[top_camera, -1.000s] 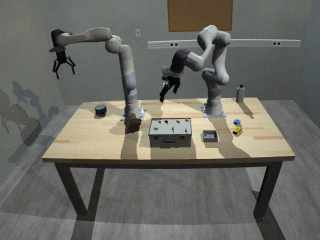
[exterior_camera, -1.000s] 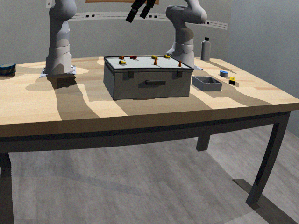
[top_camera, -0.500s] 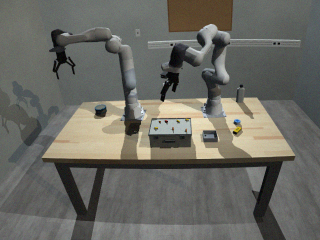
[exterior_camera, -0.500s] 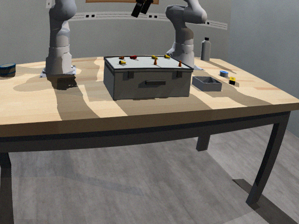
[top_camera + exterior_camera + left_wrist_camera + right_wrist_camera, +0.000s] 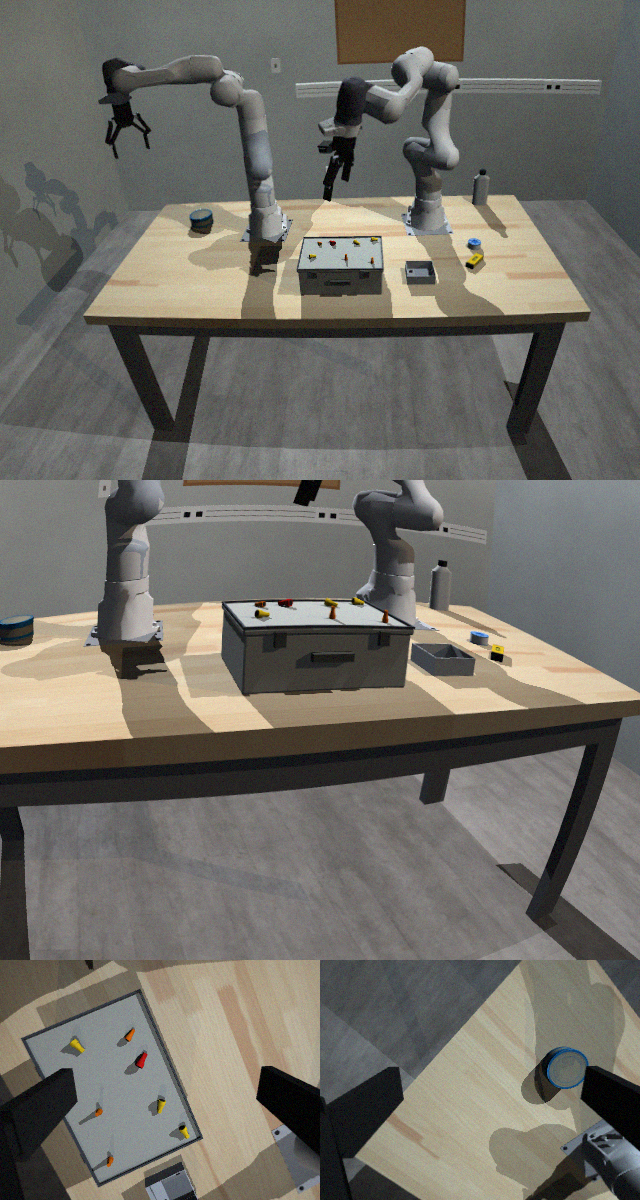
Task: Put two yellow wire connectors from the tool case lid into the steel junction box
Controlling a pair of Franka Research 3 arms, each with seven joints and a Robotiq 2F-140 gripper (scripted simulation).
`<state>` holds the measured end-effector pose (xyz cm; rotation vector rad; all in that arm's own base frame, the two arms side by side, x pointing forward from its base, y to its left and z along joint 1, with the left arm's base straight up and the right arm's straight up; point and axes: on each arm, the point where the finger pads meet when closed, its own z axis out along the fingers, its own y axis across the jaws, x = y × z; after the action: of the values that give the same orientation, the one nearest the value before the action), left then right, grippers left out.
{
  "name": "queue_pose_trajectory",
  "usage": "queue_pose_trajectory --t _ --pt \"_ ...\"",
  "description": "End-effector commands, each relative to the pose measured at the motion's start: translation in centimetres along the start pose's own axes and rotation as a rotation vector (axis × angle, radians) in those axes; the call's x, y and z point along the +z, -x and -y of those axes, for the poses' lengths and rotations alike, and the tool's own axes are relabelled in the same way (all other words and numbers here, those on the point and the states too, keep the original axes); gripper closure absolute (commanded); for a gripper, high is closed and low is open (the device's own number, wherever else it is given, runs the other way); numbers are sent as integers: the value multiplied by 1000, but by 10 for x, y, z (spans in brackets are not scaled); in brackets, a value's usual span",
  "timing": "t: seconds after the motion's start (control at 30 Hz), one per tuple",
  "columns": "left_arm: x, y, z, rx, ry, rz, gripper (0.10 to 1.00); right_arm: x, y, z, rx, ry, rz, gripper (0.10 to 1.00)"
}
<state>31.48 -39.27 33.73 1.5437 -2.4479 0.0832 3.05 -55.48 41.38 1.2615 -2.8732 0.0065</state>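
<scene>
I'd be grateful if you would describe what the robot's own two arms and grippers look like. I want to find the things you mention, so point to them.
The left arm (image 5: 439, 121) (image 5: 393, 557) (image 5: 312, 1152) and right arm (image 5: 255, 149) (image 5: 126, 557) (image 5: 620, 1160) match: pale grey, rounded segments, with a dark section near each wrist. The left gripper (image 5: 337, 189) (image 5: 303, 502) (image 5: 167, 1084) and right gripper (image 5: 132, 151) (image 5: 492, 1083) are black, each with two angular, linked fingers. I can't make out any cables or lettering.

And there goes the left claw (image 5: 336, 189) (image 5: 303, 501) (image 5: 167, 1084), swinging round above the case (image 5: 341, 254) (image 5: 320, 615) (image 5: 112, 1090)! In the exterior view its fingers, two plainly spread prongs a second ago, now bunch into one dark shape, higher over the case and closer to the picture's upper edge. From the top view, the dark wrist (image 5: 349, 103) has come up straighter over that claw, and the fingertips look nearer each other, simply from the turn.
</scene>
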Motion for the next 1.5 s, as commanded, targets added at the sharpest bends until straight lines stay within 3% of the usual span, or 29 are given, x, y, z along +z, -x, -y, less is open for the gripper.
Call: queue_pose_trajectory --t 0.0,0.5,1.2,1.47 --pt "-5 5 5 -115 -7 38 98 0 0 0 0 0 0 98" --pt "-35 14 30 -253 -71 128 98 0 0 0 0 0 0 98" --pt "-62 23 55 -387 -133 214 98 0 0 0 0 0 0 98" --pt "-63 23 55 -391 -135 216 98 0 0 0 0 0 0 98"
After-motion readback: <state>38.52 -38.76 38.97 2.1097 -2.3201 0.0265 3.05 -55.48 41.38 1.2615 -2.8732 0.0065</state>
